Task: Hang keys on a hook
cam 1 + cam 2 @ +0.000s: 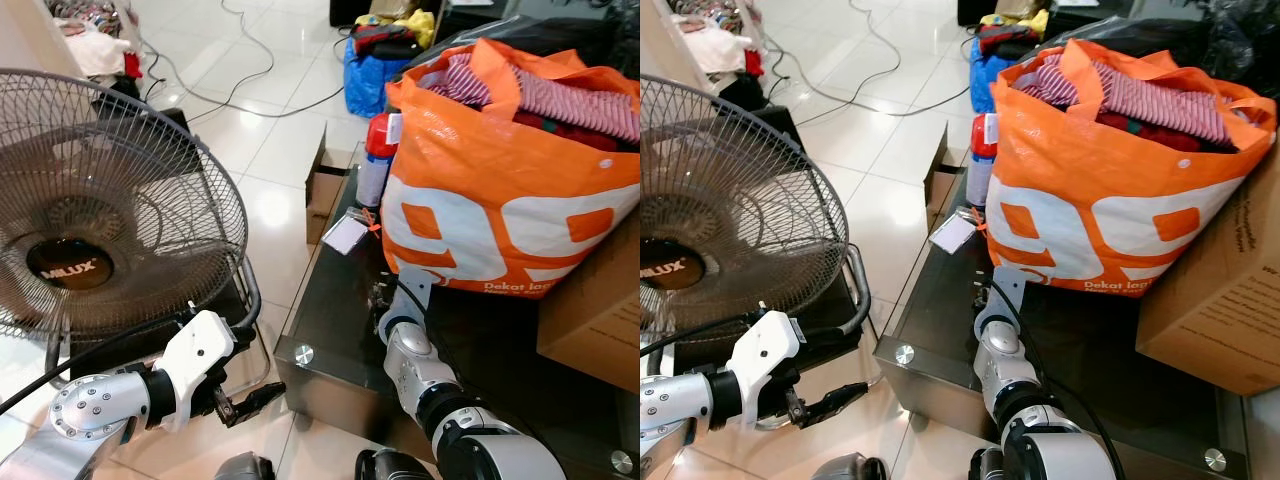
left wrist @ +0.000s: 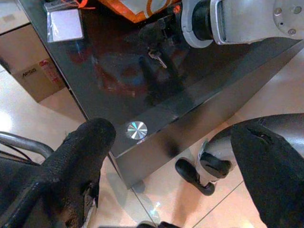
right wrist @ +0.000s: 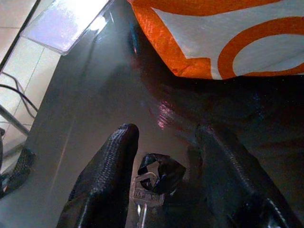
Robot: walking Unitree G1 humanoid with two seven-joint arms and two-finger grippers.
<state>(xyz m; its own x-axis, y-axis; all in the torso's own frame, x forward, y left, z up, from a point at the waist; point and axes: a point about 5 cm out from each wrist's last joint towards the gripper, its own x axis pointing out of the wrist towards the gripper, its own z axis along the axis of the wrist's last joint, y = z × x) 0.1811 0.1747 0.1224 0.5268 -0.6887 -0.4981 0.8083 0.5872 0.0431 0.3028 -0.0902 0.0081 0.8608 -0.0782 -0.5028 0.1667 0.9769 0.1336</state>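
A silver key with a black fob (image 3: pixel 151 183) lies on the dark glass table (image 1: pixel 330 310), close to the orange bag. My right gripper (image 3: pixel 168 134) rests low over the table, open, one finger on each side of the keys; the key sits close against one finger (image 3: pixel 107 183). In the left wrist view the keys (image 2: pixel 158 57) lie just under the right gripper's fingers. My left gripper (image 1: pixel 255 400) hangs open with nothing in it, off the table's near left corner, over the floor and below the fan.
A full orange bag of clothes (image 1: pixel 510 190) and a cardboard box (image 1: pixel 595 310) crowd the table's right side. A clear card sleeve (image 1: pixel 345 235) and a red-capped bottle (image 1: pixel 375 160) stand further back. A big fan (image 1: pixel 100 210) is at the left; cables cross the tiled floor.
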